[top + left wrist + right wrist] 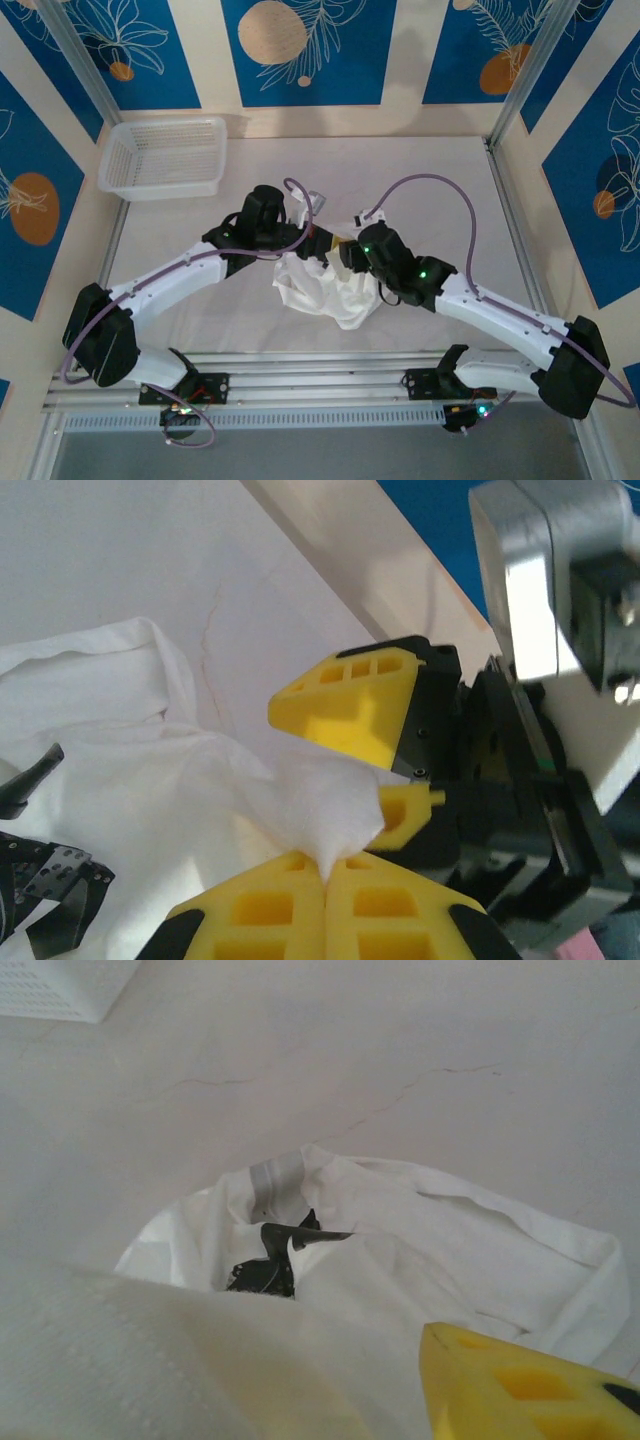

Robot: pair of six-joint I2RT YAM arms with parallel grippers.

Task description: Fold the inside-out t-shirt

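Your worktop [430, 180] runs wide and pale, and the basket [165, 155] sits off at its far left corner, well apart from the action. The shirt [325, 290] is bunched in a heap at the middle of the worktop, between your two arms. It has no long axis to read, because it's a crumple, not a spread. Both tools meet at the far edge of that heap, and the bulk of the cloth lies on their near side, toward the bases. Your left tool [325, 877] is closed and pinches a peak of the shirt right where its yellow fingers [270, 910] come together. Now here's what the next move hangs on: your right tool [345, 770] faces the left one head-on with its jaws apart, one finger above that pinched peak and one below. So the cloth runs from the left tool's pinch straight into the right tool's gap, and I'd say the right tool grips nothing yet. Neither arm is nearer, since they're nose to nose on the same bit of cloth. By my reckoning the right tool need only close where it stands, and then the pair can draw apart to open the heap out. From the right wrist you can spot the neck label [275, 1175] down among the folds.
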